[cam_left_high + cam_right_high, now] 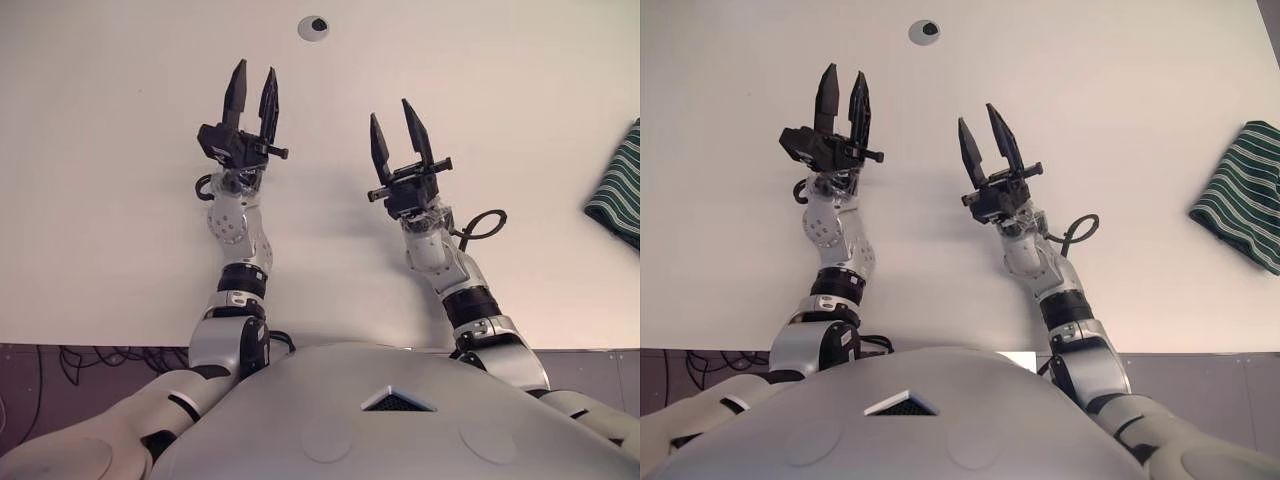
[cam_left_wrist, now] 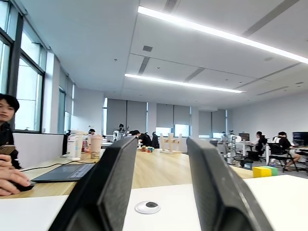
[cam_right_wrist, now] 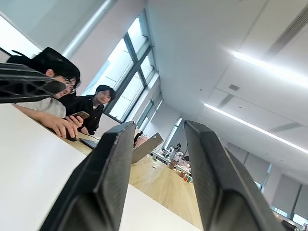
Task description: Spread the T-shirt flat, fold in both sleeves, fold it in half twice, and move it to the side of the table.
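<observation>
Left eye view: left claw (image 1: pixel 255 67) and right claw (image 1: pixel 390 108) point forward, splayed.

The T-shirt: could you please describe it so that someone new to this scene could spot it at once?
Start at the white table and look to its right side, well beyond the right gripper. There lies the T-shirt, folded into a bundle. Its dark green cloth with thin white stripes sets it apart from the small grey round port at the far edge.
</observation>
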Tool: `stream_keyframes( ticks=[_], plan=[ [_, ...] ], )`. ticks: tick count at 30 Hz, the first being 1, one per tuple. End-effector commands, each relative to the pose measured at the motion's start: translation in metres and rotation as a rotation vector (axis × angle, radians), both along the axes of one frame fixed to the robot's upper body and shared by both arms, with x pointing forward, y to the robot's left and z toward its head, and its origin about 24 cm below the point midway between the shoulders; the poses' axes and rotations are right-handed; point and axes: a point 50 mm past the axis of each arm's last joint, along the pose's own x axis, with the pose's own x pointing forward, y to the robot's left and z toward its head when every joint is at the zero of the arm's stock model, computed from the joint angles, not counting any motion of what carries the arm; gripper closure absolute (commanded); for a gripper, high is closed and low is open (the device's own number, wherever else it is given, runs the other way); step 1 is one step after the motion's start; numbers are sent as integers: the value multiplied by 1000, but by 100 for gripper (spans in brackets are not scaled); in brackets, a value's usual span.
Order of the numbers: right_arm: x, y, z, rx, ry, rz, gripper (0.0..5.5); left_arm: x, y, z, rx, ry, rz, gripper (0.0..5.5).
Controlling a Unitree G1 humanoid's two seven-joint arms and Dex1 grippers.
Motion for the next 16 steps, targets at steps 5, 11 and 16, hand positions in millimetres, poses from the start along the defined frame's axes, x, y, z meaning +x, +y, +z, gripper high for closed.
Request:
stream_keyframes(
  ticks=[5,11,16],
  plan=[
    [2,-7,-19,-10,89,28,365,-23,19,-16,17,1,149,367],
    [18,-7,-10,162,146,70,365,-40,37,-22,13,7,249,367],
    [33,-15,-8,307,234,85,365,-38,43,-25,14,28,275,367]
  ],
)
